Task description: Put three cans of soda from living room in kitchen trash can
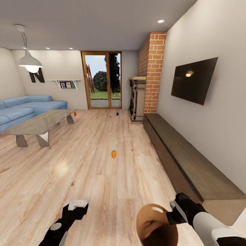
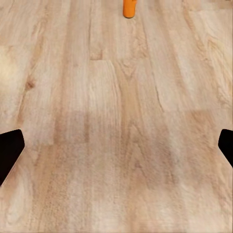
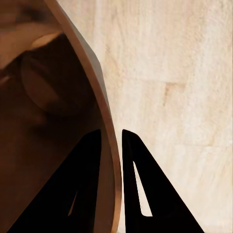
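The robot stands in the living room on the warm wood-plank floor (image 1: 102, 177), and I judge it is on the fetching step, bucket in hand, with no can collected yet.

Its right gripper (image 3: 112, 145) is pinched tight on the rim of the small round tapered trash can with a brown wood-look inside (image 1: 155, 223), one finger inside the wall and one outside. The bucket hangs at the robot's one o'clock, tilted, and what I can see of its inside holds nothing.

The left gripper (image 1: 78, 205) hovers over bare planks, fingers spread wide, gripping nothing.

The nearest small orange soda can (image 1: 113, 154) stands upright at twelve o'clock, well ahead. A dark blue can (image 1: 117, 113) sits further off near the wood-framed glass doors (image 1: 101, 80), and another orange can (image 1: 74, 113) stands at eleven o'clock by the glass-topped coffee table (image 1: 37, 123).

Next the base needs to roll forward until the near can is within the left arm's reach.
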